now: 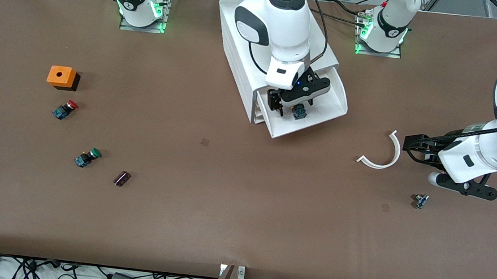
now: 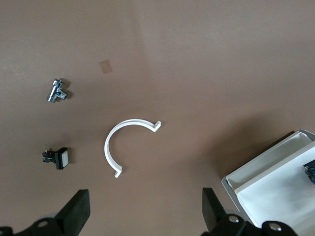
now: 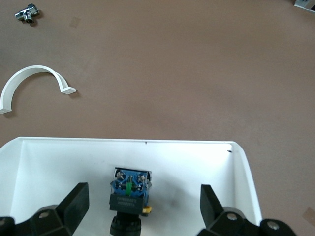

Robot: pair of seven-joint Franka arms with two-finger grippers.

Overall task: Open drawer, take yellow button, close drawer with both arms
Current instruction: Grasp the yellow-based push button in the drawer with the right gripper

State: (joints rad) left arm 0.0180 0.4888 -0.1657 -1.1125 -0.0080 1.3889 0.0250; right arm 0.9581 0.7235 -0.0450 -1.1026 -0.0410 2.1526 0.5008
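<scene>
The white cabinet (image 1: 238,53) stands between the arm bases, its top drawer (image 1: 323,105) pulled out. The button (image 1: 299,112) lies in the drawer, showing its blue-grey base and black collar (image 3: 129,194); its cap is mostly hidden. My right gripper (image 1: 293,105) is open and low over the drawer (image 3: 59,162), with one finger on each side of the button and not touching it (image 3: 145,211). My left gripper (image 1: 407,146) is open and empty (image 2: 145,216) over bare table toward the left arm's end. A drawer corner shows in the left wrist view (image 2: 275,191).
A white curved strip (image 1: 386,158) lies beside the left gripper, with a small metal fitting (image 1: 421,201) nearer the camera. Toward the right arm's end lie an orange box (image 1: 61,77), a red-capped button (image 1: 65,109), a green-capped button (image 1: 87,158) and a dark cylinder (image 1: 122,178).
</scene>
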